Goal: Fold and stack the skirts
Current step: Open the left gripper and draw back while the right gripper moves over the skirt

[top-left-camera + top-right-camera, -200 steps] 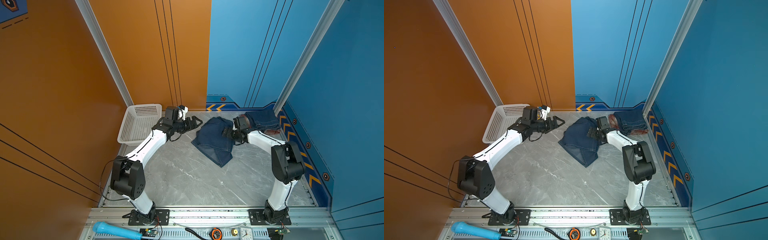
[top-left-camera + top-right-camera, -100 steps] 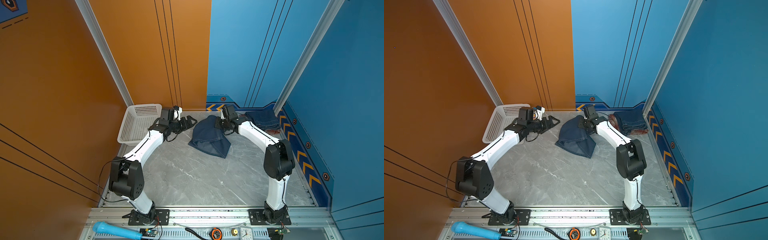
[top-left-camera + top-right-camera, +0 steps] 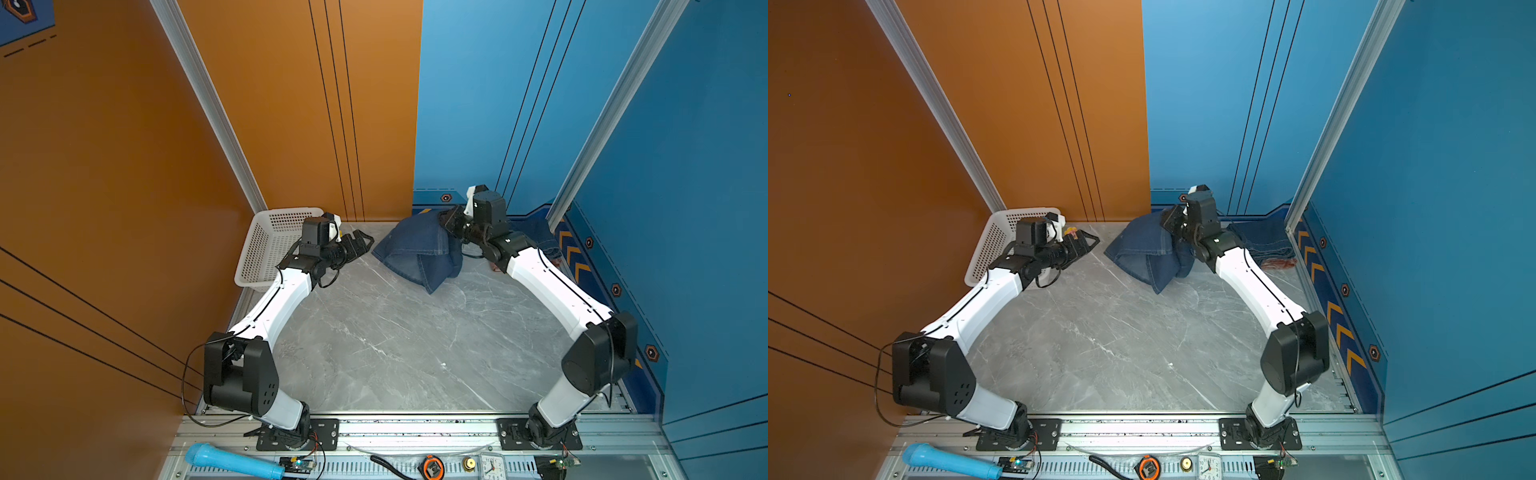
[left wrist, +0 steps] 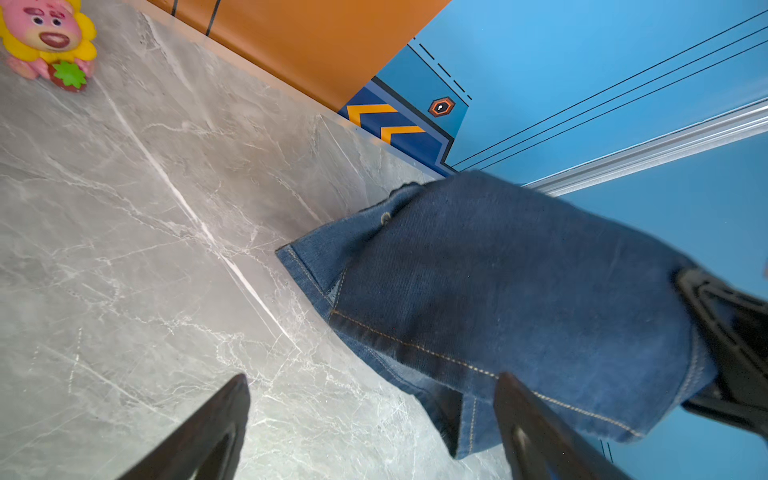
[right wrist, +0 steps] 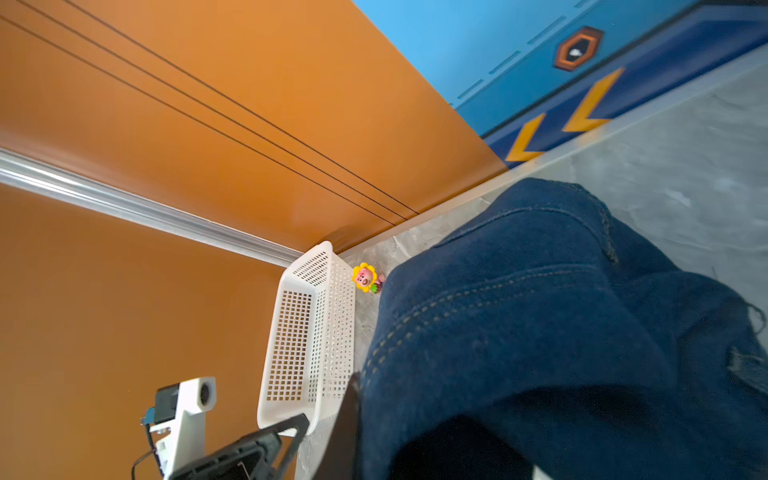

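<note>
The right hand point(image 3: 448, 222), clamped shut, is holding up the denim skirt point(image 3: 415, 253), its loose edge hanging just beside the gaping, empty left hand point(image 3: 362, 242).

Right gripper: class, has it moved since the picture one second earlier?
Yes. The right gripper, shut on the denim skirt, has moved toward the back wall's hexagon marker, lifting the cloth.
</note>
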You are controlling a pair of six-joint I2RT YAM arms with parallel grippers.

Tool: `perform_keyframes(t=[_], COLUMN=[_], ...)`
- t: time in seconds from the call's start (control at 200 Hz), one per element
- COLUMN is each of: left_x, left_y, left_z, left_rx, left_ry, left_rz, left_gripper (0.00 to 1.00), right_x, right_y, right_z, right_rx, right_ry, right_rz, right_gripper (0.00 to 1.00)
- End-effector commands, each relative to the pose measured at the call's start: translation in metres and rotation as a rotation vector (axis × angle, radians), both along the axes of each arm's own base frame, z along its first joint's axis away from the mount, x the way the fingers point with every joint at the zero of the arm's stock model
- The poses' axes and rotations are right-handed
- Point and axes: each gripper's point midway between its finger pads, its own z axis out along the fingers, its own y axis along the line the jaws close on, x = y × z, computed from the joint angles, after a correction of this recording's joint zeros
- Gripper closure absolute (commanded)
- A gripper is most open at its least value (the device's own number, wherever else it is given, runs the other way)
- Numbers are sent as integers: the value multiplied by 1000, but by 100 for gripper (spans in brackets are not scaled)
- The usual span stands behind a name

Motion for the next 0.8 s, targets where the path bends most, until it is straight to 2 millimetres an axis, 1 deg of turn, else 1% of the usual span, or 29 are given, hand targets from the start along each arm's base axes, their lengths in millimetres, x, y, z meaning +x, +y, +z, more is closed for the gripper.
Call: perform_keyframes(t=[0.0, 0.05, 0.07, 0.11, 0.15, 0.185, 0.225, 0.365, 0.471, 0.531, 0.601, 0.676, 0.796], left_x=[-1, 0, 1, 2, 3, 5, 6, 9, 8, 7, 7, 7, 8], left_y=[8, 7, 7, 6, 4, 4, 1, -10, -13, -13, -15, -18, -22], left_z=[-1, -3, -4, -6, -9, -11, -14, -22, -24, -27, -31, -34, -37], left_rx=[5, 3, 3, 5, 4, 5, 5, 2, 6, 15, 20, 19, 17], left_ry=[3, 8, 10, 15, 22, 28, 35, 54, 59, 64, 73, 81, 88], left_rz=[29, 26, 26, 23, 20, 21, 17, -8, -19, -21, -25, -34, -43], left_gripper=[8, 8, 8, 8, 8, 7, 8, 8, 8, 8, 8, 8, 8], right_x=[-39, -64, -73, -90, -101, -107, -109, -98, -90, -85, -76, -62, -35], right_y=[-20, -33, -39, -52, -66, -77, -87, -118, -134, -138, -137, -136, -138], right_z=[-42, -80, -94, -115, -130, -138, -143, -157, -171, -180, -188, -191, -197], right_rx=[-50, -202, -260, -352, -399, -407, -392, -348, -255, -182, -116, -92, -40], right_ry=[64, 144, 180, 246, 292, 317, 330, 372, 398, 411, 416, 404, 373], right_rz=[27, 51, 63, 66, 50, 21, -17, -156, -249, -278, -290, -292, -300], right_gripper=[68, 39, 29, 18, 12, 11, 12, 15, 16, 16, 17, 15, 9])
